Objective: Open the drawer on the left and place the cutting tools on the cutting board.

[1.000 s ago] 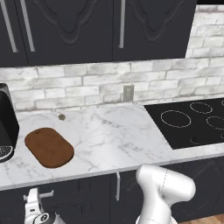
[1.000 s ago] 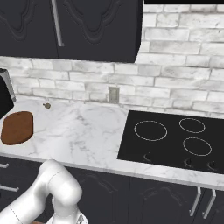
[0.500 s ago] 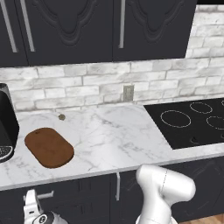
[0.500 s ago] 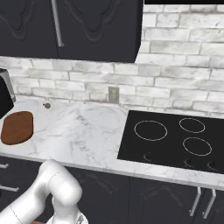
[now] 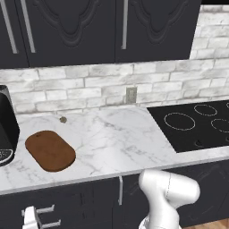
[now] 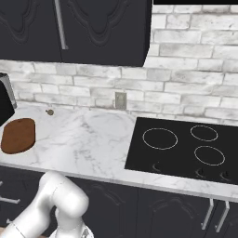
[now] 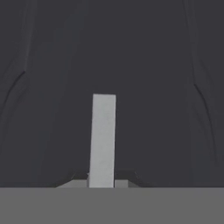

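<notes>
The reddish-brown cutting board (image 5: 50,150) (image 6: 18,135) lies flat on the marble counter at the left. Below the counter's front edge, my gripper (image 5: 29,220) sits low against the black drawer front (image 5: 67,203), beside its short silver bar handles (image 5: 42,209). In the hand view the drawer handle (image 7: 103,140) runs as a pale bar straight up from between my fingertips, and my gripper (image 7: 103,179) is shut on it, with the dark fingertips (image 7: 78,178) hugging both its sides. The cutting tools are hidden.
A black appliance (image 5: 6,129) (image 6: 3,97) stands left of the board. A small round object (image 5: 63,119) lies near the brick wall. The black cooktop (image 5: 197,125) (image 6: 186,148) takes up the counter's right. Black upper cabinets (image 5: 89,27) hang above.
My gripper has shifted slightly down and toward the camera at the drawer front. Board, appliance and cooktop stay put.
</notes>
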Controlling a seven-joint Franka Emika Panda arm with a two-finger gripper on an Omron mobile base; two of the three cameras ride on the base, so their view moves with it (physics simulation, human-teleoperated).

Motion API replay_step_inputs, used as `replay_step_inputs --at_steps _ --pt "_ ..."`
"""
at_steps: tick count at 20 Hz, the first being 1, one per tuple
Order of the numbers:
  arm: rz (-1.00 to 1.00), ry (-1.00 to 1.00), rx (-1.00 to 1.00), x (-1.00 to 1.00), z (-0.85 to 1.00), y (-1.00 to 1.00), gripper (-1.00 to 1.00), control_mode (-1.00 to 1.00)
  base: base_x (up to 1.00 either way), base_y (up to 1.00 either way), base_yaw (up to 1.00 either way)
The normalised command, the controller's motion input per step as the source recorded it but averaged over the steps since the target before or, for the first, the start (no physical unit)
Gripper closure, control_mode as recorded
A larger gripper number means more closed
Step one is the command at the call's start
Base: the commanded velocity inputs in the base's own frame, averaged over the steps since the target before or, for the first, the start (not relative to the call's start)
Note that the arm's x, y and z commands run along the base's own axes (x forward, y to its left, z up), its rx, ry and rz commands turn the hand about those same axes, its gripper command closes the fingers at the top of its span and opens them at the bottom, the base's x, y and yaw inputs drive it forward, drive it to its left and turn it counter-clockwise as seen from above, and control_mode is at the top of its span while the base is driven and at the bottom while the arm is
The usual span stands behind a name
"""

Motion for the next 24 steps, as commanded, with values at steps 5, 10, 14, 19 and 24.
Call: replay_step_inputs --at_steps 5,10,14,19,24 --pt "0.0 0.0 0.0 -0.99 0.2 0.44 1.0 -1.0 0.0 0.0 0.0" --pt "0.0 0.01 0.0 -1.0 0.19 0.46 1.0 -1.0 0.0 0.0 0.0" --pt "0.0 0.0 0.0 -0.99 0.08 0.46 1.0 -1.0 0.0 0.0 0.0" --pt "0.0 0.0 0.0 -0.92 0.01 0.37 1.0 -1.0 0.0 0.0 0.0" --pt "0.0 0.02 0.0 -0.82 0.0 0.3 1.0 -1.0 0.0 0.0 0.0"
